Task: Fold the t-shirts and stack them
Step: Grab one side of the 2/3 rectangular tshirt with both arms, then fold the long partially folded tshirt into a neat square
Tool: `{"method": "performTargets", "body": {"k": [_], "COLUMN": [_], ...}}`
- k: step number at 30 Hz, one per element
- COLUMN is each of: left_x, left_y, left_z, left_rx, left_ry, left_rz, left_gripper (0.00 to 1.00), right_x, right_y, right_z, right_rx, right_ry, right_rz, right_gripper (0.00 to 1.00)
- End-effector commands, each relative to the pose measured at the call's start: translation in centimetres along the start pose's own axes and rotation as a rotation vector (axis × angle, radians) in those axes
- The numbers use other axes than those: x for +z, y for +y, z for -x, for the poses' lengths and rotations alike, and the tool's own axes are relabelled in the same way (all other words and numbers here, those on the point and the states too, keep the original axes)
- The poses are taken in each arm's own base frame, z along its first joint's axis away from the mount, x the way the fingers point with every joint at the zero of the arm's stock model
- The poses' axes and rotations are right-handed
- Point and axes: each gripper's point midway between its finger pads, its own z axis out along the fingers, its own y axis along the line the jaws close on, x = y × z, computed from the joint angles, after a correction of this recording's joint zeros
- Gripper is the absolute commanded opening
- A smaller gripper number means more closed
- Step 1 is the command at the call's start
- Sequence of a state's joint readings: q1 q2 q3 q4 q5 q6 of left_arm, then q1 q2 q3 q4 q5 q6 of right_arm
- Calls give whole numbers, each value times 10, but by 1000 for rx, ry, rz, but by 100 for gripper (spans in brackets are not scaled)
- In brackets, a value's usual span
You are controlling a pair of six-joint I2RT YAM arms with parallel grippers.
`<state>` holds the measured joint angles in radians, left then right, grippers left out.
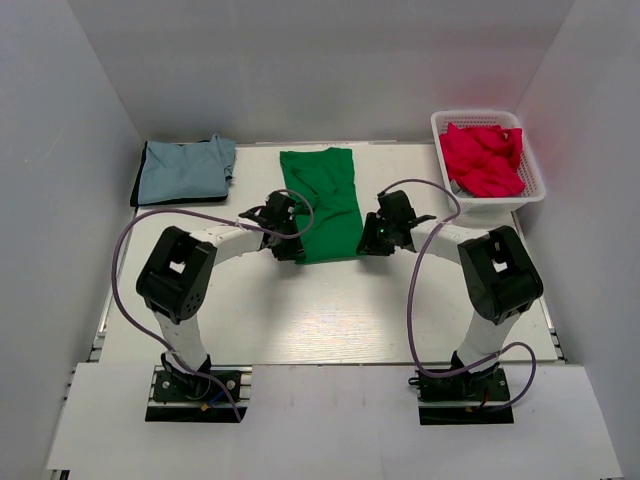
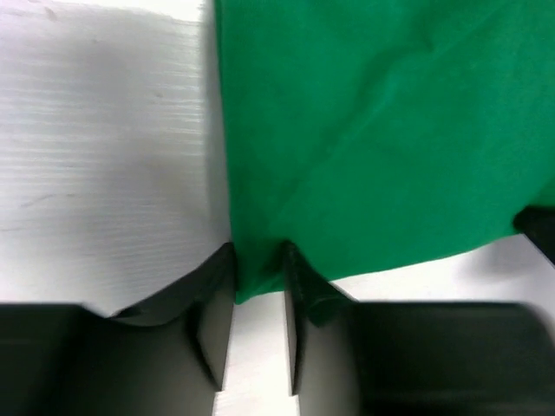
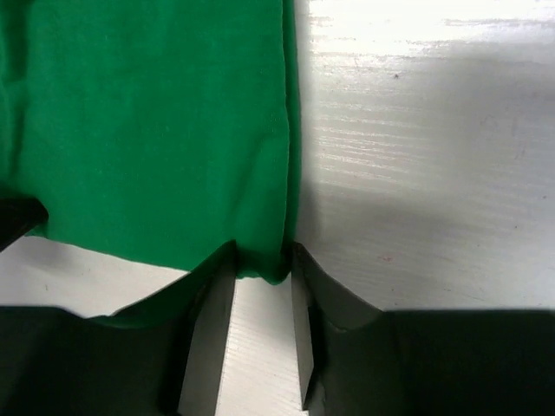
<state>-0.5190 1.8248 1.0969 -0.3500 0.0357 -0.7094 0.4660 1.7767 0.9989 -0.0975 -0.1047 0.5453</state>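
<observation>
A green t-shirt [image 1: 322,200], folded into a long strip, lies flat in the middle of the table. My left gripper [image 1: 287,243] is at its near left corner, and the jaws are closing on that corner [image 2: 258,276], with some fabric draped over the right finger. My right gripper [image 1: 371,238] is at the near right corner, with the bunched corner [image 3: 263,264] not yet pinched between its narrow-set fingers. A folded light-blue t-shirt [image 1: 185,170] lies at the far left. Red t-shirts [image 1: 483,160] are piled in a basket.
A white plastic basket [image 1: 478,114] stands at the far right and holds the red shirts. White walls enclose the table on the left, back and right. Purple cables loop from both arms over the near table.
</observation>
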Motion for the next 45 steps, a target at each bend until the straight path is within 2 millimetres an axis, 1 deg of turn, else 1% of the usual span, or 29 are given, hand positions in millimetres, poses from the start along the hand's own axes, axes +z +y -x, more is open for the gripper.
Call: {"method": "performTargets", "body": {"k": [1, 2, 4, 6, 7, 8, 10, 11, 12, 15, 16, 17, 18, 19, 21, 23, 24, 25, 26, 27, 28, 29, 31, 32, 34, 36, 39, 41, 45], "left_x": [9, 9, 10, 11, 11, 9, 7, 7, 3, -19, -28, -47, -57, -68, -96, -117, -126, -139, -148, -159, -165, -181, -198, -215, -229, -231, -236, -233, -222], "left_y": [10, 10, 11, 19, 22, 20, 27, 29, 27, 17, 9, 2, -5, -7, -19, -27, -31, -35, -39, -47, -48, -55, -66, -74, -78, -74, -78, -79, -78], "left_z": [-25, -25, -32, -42, -45, -43, -51, -53, -55, -60, -64, -62, -66, -72, -82, -100, -105, -112, -118, -124, -129, -135, -133, -132, -131, -127, -122, -120, -111], "left_rx": [12, 12, 10, 8, 8, 8, 6, 6, 14, 51, 70, 99, 128, 136, 198, 225, 234, 244, 252, 262, 263, 272, 284, 306, 301, 301, 303, 302, 288], "left_ry": [93, 93, 118, 137, 144, 138, 156, 163, 174, 192, 206, 199, 208, 226, 235, 296, 314, 335, 357, 381, 393, 405, 382, 350, 329, 292, 261, 255, 230], "left_rz": [12, 12, 4, 21, 27, 21, 37, 43, 34, 6, -26, -65, -97, -125, -201, -278, -304, -356, -381, -437, -464, -527, -606, -666, -700, -677, -691, -685, -648], "left_gripper": [34, 29, 22, 16, 11, 9, 0, 0, 0, 0, 0, 0, 0, 0, 0, 0, 0, 0, 0, 0, 0, 0, 0, 0, 1, 3, 1, 0, 0], "right_x": [-3, -4, -4, -6, -7, -10, -13, -14, -16, -32, -44, -55, -70, -79, -110, -130, -150, -162, -169, -185, -192, -207, -222, -229, -242, -247, -242, -238, -230], "right_y": [2, 1, 1, -1, -2, -1, -3, 0, -1, 4, 5, 9, 15, 15, 25, 25, 30, 34, 36, 41, 41, 46, 47, 51, 54, 56, 57, 57, 59], "right_z": [-2, -4, -6, -7, -7, -7, -9, -11, -15, -22, -34, -36, -41, -53, -59, -66, -68, -73, -75, -77, -81, -79, -80, -78, -76, -71, -65, -56, -27], "right_rx": [15, 21, 24, 27, 25, 24, 24, 20, 22, -3, -14, -33, -44, -47, -111, -181, -199, -220, -233, -251, -261, -282, -300, -311, -329, -333, -325, -321, -287], "right_ry": [11, 16, 24, 22, 20, 16, 17, 26, 39, 72, 127, 129, 147, 191, 191, 218, 210, 233, 238, 222, 235, 205, 184, 171, 127, 94, 75, 48, -38], "right_rz": [5, 3, 3, -2, -8, -10, -12, -3, -4, 12, 17, 36, 65, 82, 148, 162, 187, 218, 230, 257, 270, 287, 297, 307, 319, 320, 316, 300, 247], "right_gripper": [37, 29, 24, 23, 21, 18, 8, 0, 0, 0, 0, 0, 0, 0, 0, 0, 0, 0, 0, 0, 0, 0, 0, 0, 0, 0, 0, 0, 0]}}
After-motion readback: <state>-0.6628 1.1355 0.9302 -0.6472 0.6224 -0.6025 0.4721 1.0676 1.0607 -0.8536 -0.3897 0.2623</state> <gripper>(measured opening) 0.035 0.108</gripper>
